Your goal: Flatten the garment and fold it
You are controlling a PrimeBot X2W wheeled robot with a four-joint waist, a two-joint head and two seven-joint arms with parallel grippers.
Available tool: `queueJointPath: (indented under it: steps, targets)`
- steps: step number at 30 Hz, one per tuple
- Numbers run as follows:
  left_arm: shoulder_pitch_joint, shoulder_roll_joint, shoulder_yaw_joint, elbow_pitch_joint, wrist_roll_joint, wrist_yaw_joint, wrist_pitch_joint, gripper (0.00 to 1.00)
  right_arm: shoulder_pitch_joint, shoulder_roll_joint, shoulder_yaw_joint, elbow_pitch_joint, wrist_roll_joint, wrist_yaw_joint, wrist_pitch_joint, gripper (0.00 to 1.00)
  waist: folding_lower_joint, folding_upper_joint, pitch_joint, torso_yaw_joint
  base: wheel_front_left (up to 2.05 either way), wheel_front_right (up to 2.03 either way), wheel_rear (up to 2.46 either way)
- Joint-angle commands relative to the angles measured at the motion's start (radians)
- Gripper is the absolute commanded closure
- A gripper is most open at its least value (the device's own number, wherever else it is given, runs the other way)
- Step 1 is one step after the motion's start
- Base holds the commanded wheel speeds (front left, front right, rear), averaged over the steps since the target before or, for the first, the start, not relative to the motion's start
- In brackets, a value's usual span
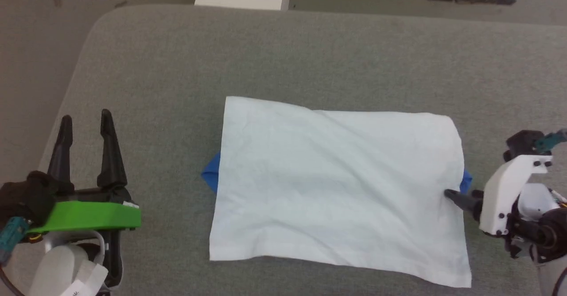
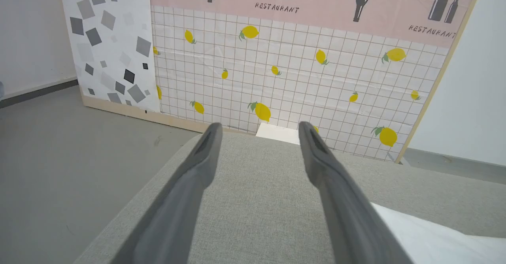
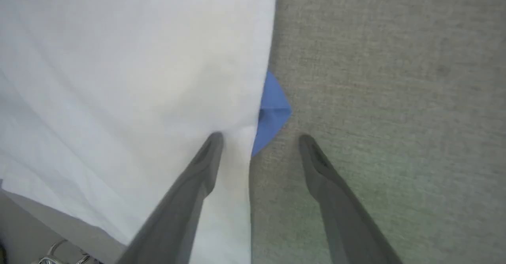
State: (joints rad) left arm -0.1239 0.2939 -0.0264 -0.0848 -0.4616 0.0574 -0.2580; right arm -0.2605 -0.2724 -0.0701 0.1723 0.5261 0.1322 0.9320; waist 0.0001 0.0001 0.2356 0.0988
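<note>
**Folded garment flat, both grippers spread**

Garment (image 1: 336,185) folded to a white rectangle on the grey table (image 1: 310,52), closer to the near edge than the far one and well apart from the rounded far-left corner. Blue sleeve tips (image 1: 211,174) poking out at its left and right edges. Wide bare table between garment and far edge, and a broad bare strip toward the left edge, with floor (image 1: 35,43) beyond.

Left gripper (image 1: 86,116) near the table's left edge, fingers spread with nothing between them, well apart from the garment. Right gripper (image 3: 261,136) at the garment's right edge, fingers spread astride that edge. One tip on or just above the white, cannot tell which; the other over bare table. Nothing pinched.

From the head: the garment's whole outline, lightly creased, its near-right corner reaching lowest.

From the left wrist: the table's far edge, a white block (image 2: 278,133) behind it, a panel (image 2: 296,66) with lemons standing on the floor, and a sliver of garment at lower right.

From the right wrist: close on the right edge, with the sleeve tip there a blue triangle from under the white, just ahead of the fingers.
</note>
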Motion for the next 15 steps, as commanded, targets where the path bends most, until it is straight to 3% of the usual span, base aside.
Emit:
queueJointPath:
  steps: [1,10,15]
  targets:
    - [0.011,-0.015,0.016,0.004,0.017,-0.016,-0.004,0.0,-0.015,-0.001,0.02,0.014,0.012,-0.002,-0.01,0.0,-0.0001,-0.0001,0.03,0.024,0.0,0.0,0.0]
    - [0.007,-0.101,0.078,0.057,0.076,-0.107,-0.004,0.0,-0.022,0.009,0.194,0.082,0.066,-0.002,-0.067,0.0,-0.0001,-0.0001,0.025,0.035,0.0,0.0,0.0]
    - [0.001,-0.133,0.093,0.083,0.097,-0.135,-0.004,0.0,-0.058,0.017,0.276,0.117,0.093,-0.002,-0.103,0.0,-0.0001,-0.0001,0.021,0.033,0.0,0.0,0.0]
